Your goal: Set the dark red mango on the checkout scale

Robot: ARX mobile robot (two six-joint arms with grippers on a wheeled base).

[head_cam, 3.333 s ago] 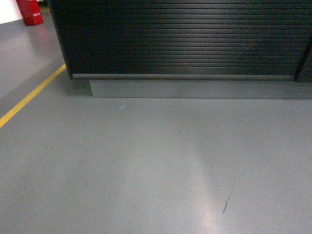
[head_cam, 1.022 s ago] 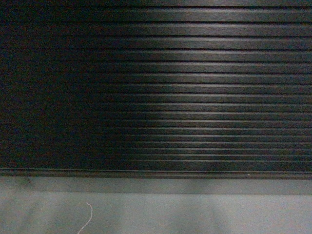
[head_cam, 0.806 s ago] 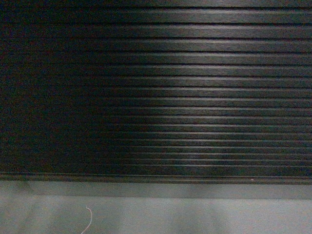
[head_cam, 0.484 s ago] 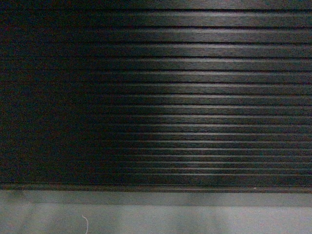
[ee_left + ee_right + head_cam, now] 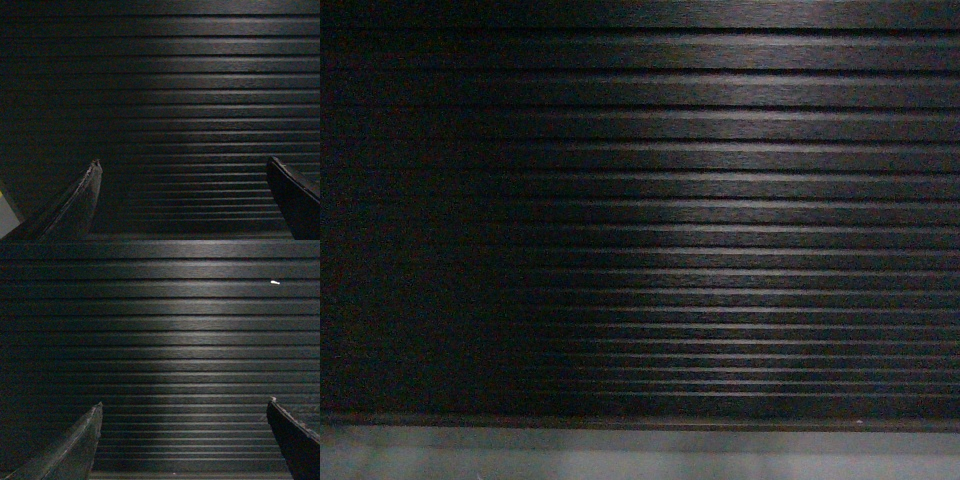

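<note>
Head view: the ribbed front panel of the checkout fills nearly the whole picture, with a thin strip of grey floor along the bottom edge. Neither the dark red mango nor the scale is in sight in any view, and the counter's top lies above the frame; no arm shows here.

Left wrist view: the left gripper points level at the ribbed panel, its two dark fingertips spread wide with nothing between them. A pale sliver of floor shows at the lower left corner.

Right wrist view: the right gripper sits in the same pose, released and empty, facing the panel squarely; a small white speck marks one upper rib.

As a judgement, a mango is fairly heavy, firm but bruisable, with slick skin; a grasp across its broad middle, squeezed gently, seems safest against rolling.
</note>
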